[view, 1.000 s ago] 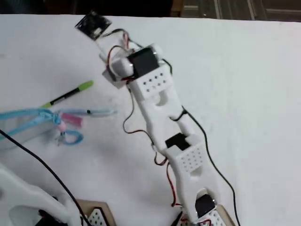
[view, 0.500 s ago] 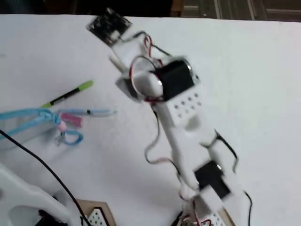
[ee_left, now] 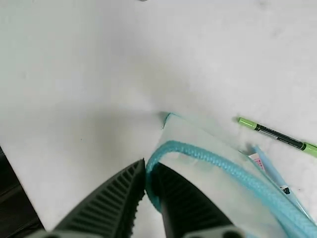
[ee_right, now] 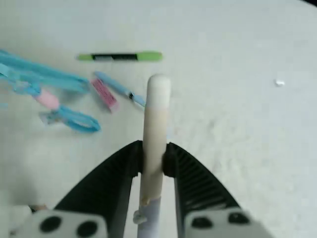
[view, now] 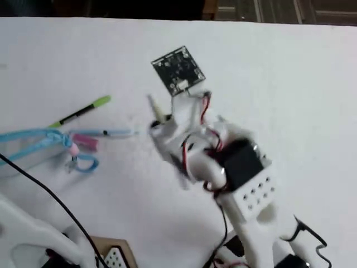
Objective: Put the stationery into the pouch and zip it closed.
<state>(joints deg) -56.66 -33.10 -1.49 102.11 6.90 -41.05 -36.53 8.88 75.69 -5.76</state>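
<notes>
Only partly done. Grips the blue cord (ee_left: 208, 157) of the pouch (ee_left: 198, 198) with the left tool (ee_left: 147, 173). Pinches a white pen (ee_right: 156, 109) in the right tool (ee_right: 152, 153), up over the desk (view: 290, 67), arm bent, aimed toward the pouch. Left to do: drop in the white pen, fetch the green pen (view: 83, 111) near the pouch, zip up. Hard to tell about 1 pink thing (view: 85, 142) and 1 blue pen (view: 111, 133) at the mouth: inside or not.

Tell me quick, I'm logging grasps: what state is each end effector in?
Left end effector: closed on the pouch cord.
Right end effector: closed on a white pen.
</notes>
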